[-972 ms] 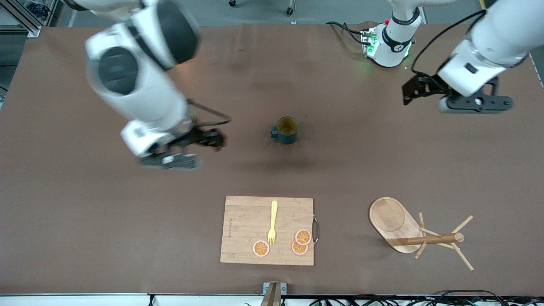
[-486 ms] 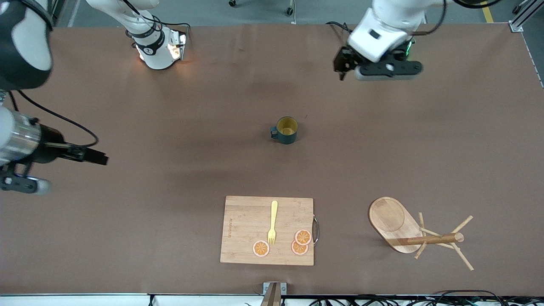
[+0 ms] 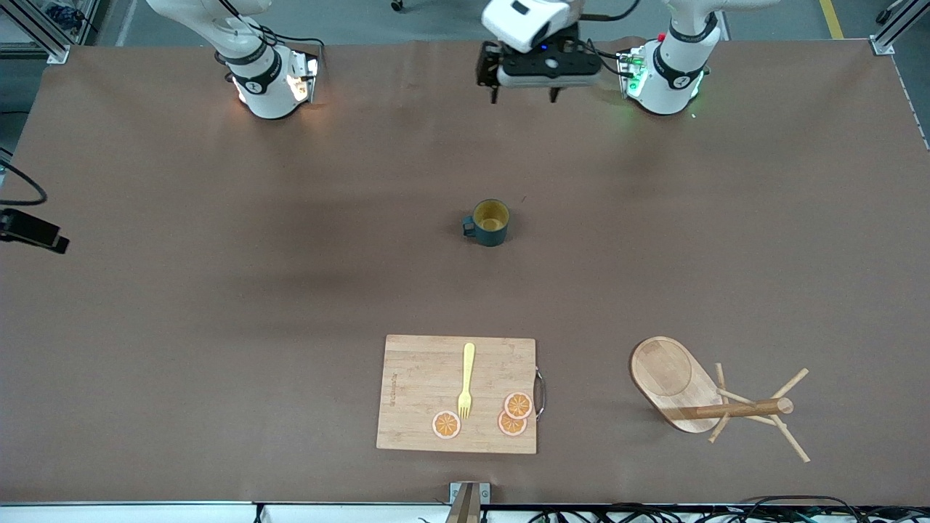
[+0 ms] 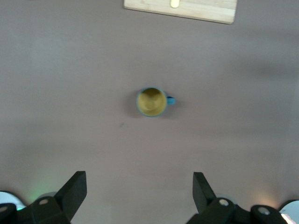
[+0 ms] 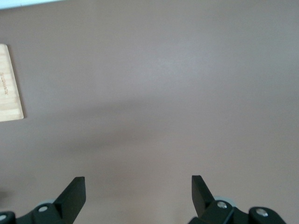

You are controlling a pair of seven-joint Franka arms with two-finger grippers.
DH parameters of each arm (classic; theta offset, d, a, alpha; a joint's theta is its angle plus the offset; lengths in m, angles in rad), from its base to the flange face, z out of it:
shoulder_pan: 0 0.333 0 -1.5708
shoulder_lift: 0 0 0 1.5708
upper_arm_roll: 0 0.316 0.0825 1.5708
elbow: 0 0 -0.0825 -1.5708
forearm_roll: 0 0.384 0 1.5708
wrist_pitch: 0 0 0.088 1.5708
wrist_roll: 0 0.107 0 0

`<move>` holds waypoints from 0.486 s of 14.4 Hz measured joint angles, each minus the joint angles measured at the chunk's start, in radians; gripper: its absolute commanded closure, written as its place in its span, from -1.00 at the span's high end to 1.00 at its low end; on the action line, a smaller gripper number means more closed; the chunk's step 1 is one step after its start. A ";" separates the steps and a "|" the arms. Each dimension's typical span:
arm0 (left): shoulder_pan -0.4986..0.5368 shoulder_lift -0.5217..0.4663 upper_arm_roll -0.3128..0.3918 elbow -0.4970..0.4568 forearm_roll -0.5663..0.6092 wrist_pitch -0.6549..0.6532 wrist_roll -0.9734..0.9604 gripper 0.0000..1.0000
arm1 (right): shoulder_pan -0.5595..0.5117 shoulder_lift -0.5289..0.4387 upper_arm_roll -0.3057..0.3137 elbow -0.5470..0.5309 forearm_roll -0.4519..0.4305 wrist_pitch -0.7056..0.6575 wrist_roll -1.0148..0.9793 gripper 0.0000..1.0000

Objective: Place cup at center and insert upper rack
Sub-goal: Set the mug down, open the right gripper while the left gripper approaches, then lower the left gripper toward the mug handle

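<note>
The dark teal cup (image 3: 488, 223) with its yellow inside stands upright at the middle of the table, handle toward the right arm's end; it also shows in the left wrist view (image 4: 152, 101). The wooden upper rack (image 3: 697, 396) stands upright on its base near the front camera, toward the left arm's end, post and pegs (image 3: 788, 436) raised above the table. My left gripper (image 3: 523, 96) hangs open and empty over the table's edge between the two bases (image 4: 138, 184). My right gripper (image 5: 138, 186) is open and empty over bare table at the right arm's end.
A rectangular wooden cutting board (image 3: 421, 378) lies nearer the front camera than the cup, with a yellow fork (image 3: 466, 380) and three orange slices (image 3: 518, 405) on it. Its edge shows in both wrist views (image 4: 205, 11) (image 5: 9, 84). The arm bases (image 3: 265, 76) stand along the table's edge.
My right arm swung away from beside the cup to the right arm's end, mostly leaving the front view. My left arm swept from the left arm's end to between the bases. Cup and rack stayed put.
</note>
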 measured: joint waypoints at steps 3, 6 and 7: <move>-0.051 0.028 -0.053 -0.058 0.061 0.123 -0.169 1.00 | -0.064 -0.050 0.063 -0.046 0.000 0.028 -0.004 1.00; -0.189 0.128 -0.054 -0.078 0.268 0.170 -0.413 1.00 | -0.101 -0.065 0.101 -0.064 0.000 0.038 -0.005 1.00; -0.240 0.173 -0.054 -0.079 0.349 0.183 -0.509 1.00 | -0.103 -0.074 0.106 -0.083 0.000 0.055 -0.005 1.00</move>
